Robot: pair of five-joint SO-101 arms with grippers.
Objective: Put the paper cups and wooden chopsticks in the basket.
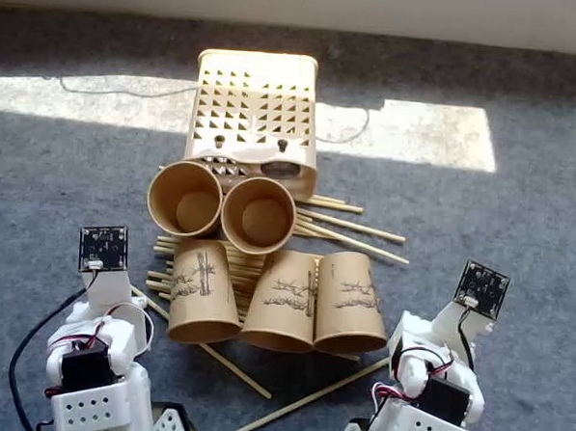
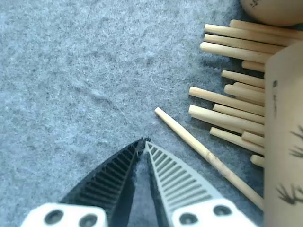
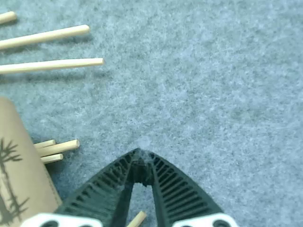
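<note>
The cream lattice basket (image 1: 255, 108) stands at the far middle of the grey carpet. In front of it two brown paper cups (image 1: 185, 199) (image 1: 258, 214) show their open mouths. Three bamboo-print cups (image 1: 204, 290) (image 1: 282, 300) (image 1: 351, 301) lie on their sides nearer me, on a spread of wooden chopsticks (image 1: 350, 224). My left gripper (image 2: 143, 141) is shut and empty just above the carpet, beside one loose chopstick (image 2: 208, 156) and a cup's wall (image 2: 284, 142). My right gripper (image 3: 141, 152) is shut and empty over the carpet, near a cup (image 3: 19, 175) and two chopsticks (image 3: 52, 64).
The left arm (image 1: 92, 350) and the right arm (image 1: 434, 373) sit at the near edge, either side of the cups. Two long chopsticks (image 1: 307, 398) lie at an angle to each other between the arms. A thin cable (image 1: 121, 89) runs behind the basket. Bare carpet lies to the far left and right.
</note>
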